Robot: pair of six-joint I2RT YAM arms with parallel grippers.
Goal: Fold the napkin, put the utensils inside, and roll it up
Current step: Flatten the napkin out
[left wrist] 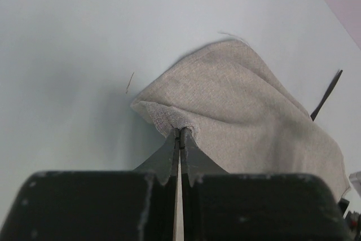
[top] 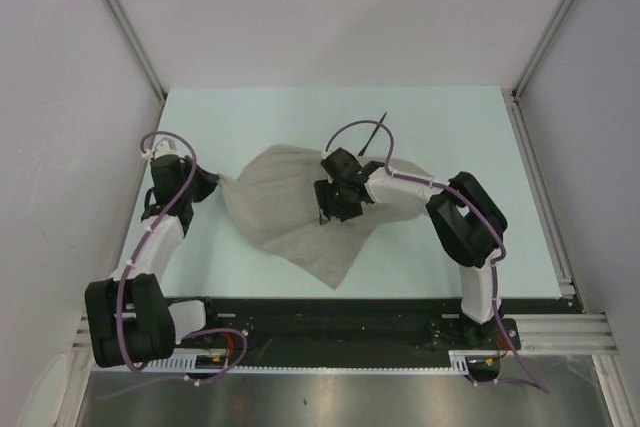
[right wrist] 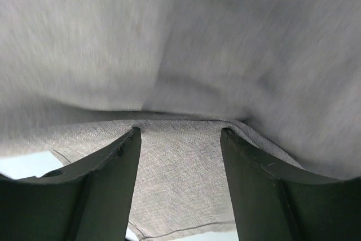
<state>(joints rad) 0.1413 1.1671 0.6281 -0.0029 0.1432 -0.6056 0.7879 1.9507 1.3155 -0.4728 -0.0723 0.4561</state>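
Overhead view looks down from behind; both wrist views closely share the napkin (top: 285, 199).

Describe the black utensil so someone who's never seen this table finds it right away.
Start at the pale table, then find the rumpled grey-beige napkin in its middle. At the napkin's far edge, toward the right, the utensil points toward the table's far side. It is the only thin, black, stick-like thing lying there, next to the soft pale cloth.
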